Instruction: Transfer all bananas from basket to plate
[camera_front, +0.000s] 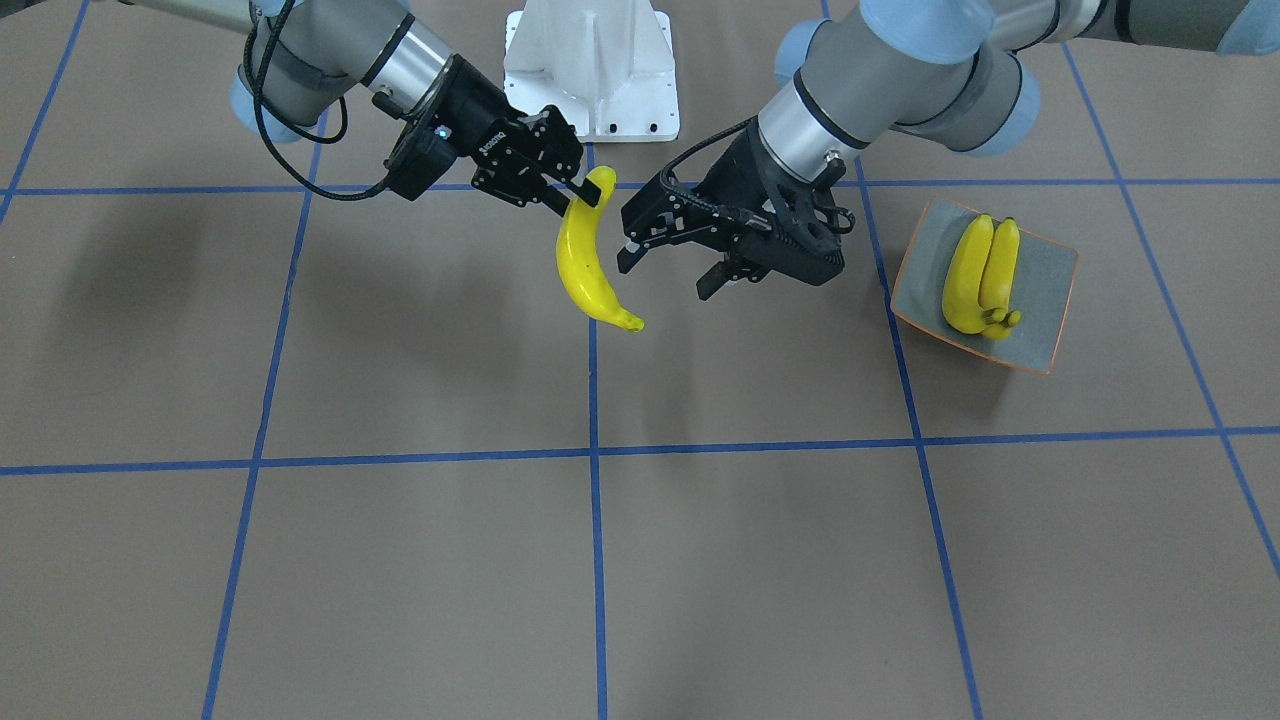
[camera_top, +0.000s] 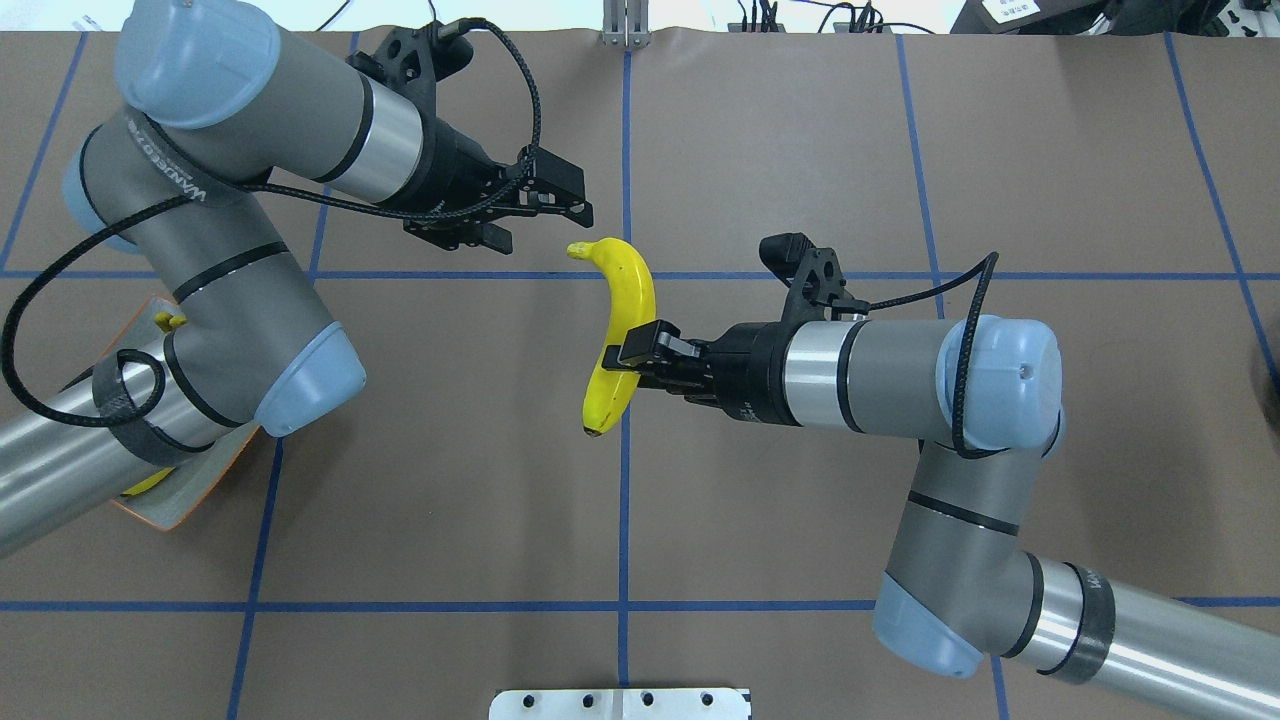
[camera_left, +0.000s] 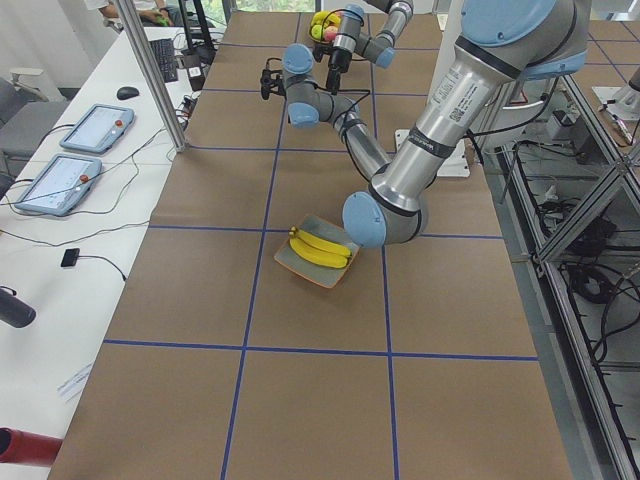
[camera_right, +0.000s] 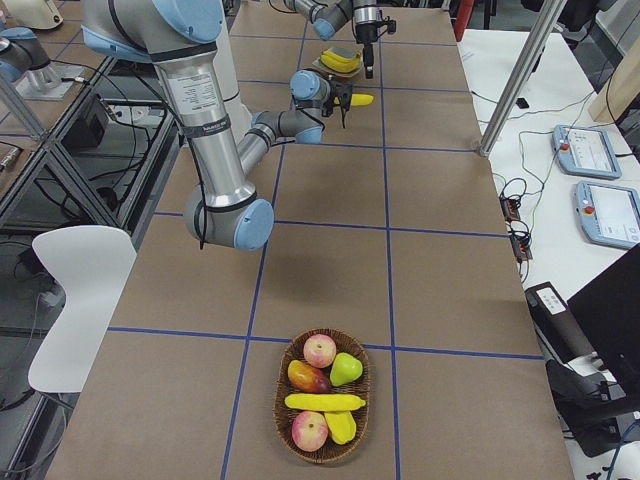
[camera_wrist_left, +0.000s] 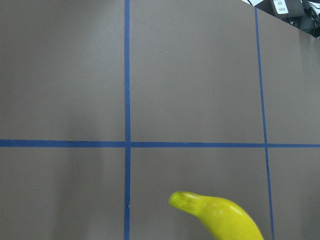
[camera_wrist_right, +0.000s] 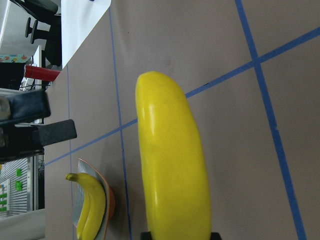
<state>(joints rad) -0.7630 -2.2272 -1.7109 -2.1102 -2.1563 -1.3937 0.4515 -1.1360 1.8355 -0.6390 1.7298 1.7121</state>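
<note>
The brown counter, ruled with blue tape lines, lies open across the whole lower half of the front-facing view. In the overhead view the left arm covers nearly all of the plate at the left edge, leaving only an orange corner and a strip below the arm. The front-facing view shows the plate at centre right, well inside the counter's edges, with two bananas side by side in it. The basket shows clearly only in the right-side view, bottom centre. One banana lies across it among other fruit, and a second yellow piece there is hard to make out. Upper centre in the front-facing view, the right gripper is clamped on a third banana near its top end, and the fruit hangs above the counter. The left gripper, jaws wide apart and empty, sits just beside that banana's lower tip without touching it.
</note>
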